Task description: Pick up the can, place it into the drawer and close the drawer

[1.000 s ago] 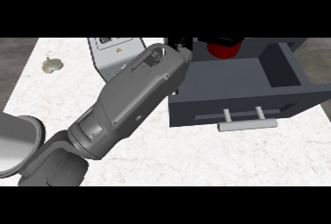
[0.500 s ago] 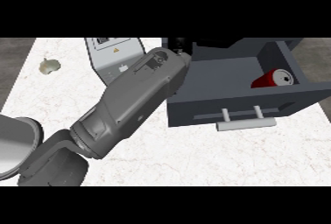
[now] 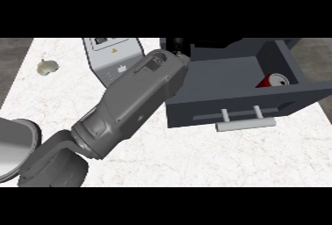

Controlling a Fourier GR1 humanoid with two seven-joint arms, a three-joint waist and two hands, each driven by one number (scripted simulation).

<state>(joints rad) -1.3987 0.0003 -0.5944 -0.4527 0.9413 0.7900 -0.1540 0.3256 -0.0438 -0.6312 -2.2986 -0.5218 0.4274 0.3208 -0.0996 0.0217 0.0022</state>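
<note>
One can lies tilted in the open drawer, top toward its front-right corner; fingers' state unclear.

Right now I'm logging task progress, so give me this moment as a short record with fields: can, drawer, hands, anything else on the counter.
can: red can lying on its side inside the drawer, at its right wall
drawer: dark grey drawer open, its pale handle facing the near side
left hand: black left hand at the drawer's far left corner, mostly hidden; fingers cannot be told
right hand: not in view
counter: white marble counter
other: small pale object far left; white device behind the forearm
remaining: drawer not yet closed
</note>
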